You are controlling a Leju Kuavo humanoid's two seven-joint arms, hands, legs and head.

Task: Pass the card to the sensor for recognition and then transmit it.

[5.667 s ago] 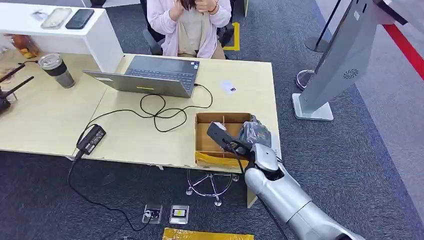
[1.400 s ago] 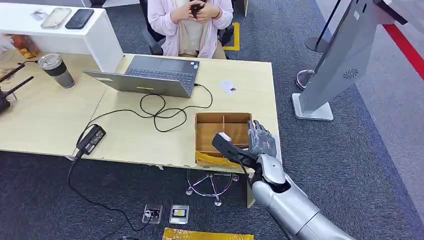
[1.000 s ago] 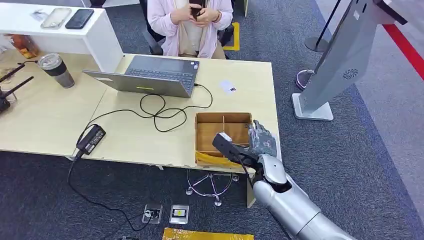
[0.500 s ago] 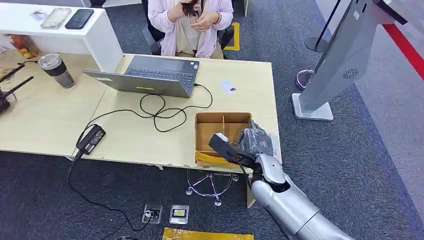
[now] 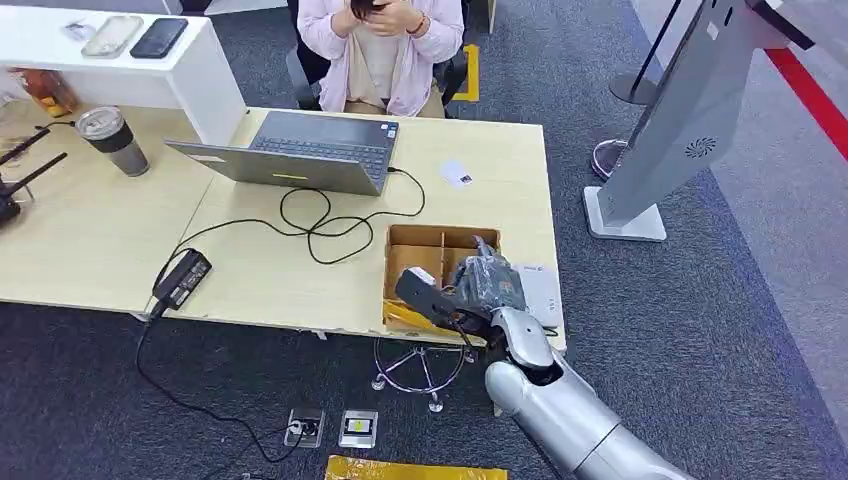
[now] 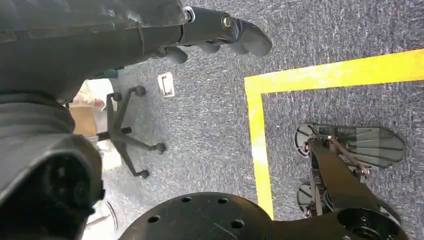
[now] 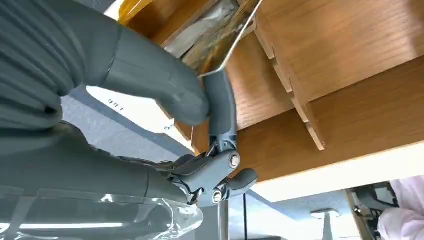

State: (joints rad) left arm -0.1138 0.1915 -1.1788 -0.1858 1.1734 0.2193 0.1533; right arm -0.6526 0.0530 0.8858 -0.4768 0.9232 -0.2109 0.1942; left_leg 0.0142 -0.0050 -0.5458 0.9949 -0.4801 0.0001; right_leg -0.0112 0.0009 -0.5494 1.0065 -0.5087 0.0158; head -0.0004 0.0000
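Observation:
My right hand (image 5: 483, 283) hovers over the right wall of the wooden compartment box (image 5: 420, 243) at the table's near right corner. In the right wrist view its thumb (image 7: 160, 90) and a dark finger (image 7: 220, 107) close on a thin glossy edge (image 7: 227, 47) at that wall; I cannot tell whether this is the wall or a card. A white card (image 5: 537, 288) reader lies on the table just right of the hand. A small card (image 5: 456, 175) lies near the laptop. The grey kiosk (image 5: 690, 120) stands on the floor to the right. My left hand (image 6: 220, 27) hangs over the carpet holding nothing.
A laptop (image 5: 300, 150) and its cable and power brick (image 5: 182, 278) occupy the table's middle. A person (image 5: 380, 50) sits behind the table. A tumbler (image 5: 112, 140) stands at the left. A yellow floor line (image 6: 257, 135) and a chair base (image 6: 130, 135) lie below my left arm.
My right hand has moved left over the box's right wall, and the box has shifted slightly left. The white card reader beside the hand now shows more. The person raised their hands.

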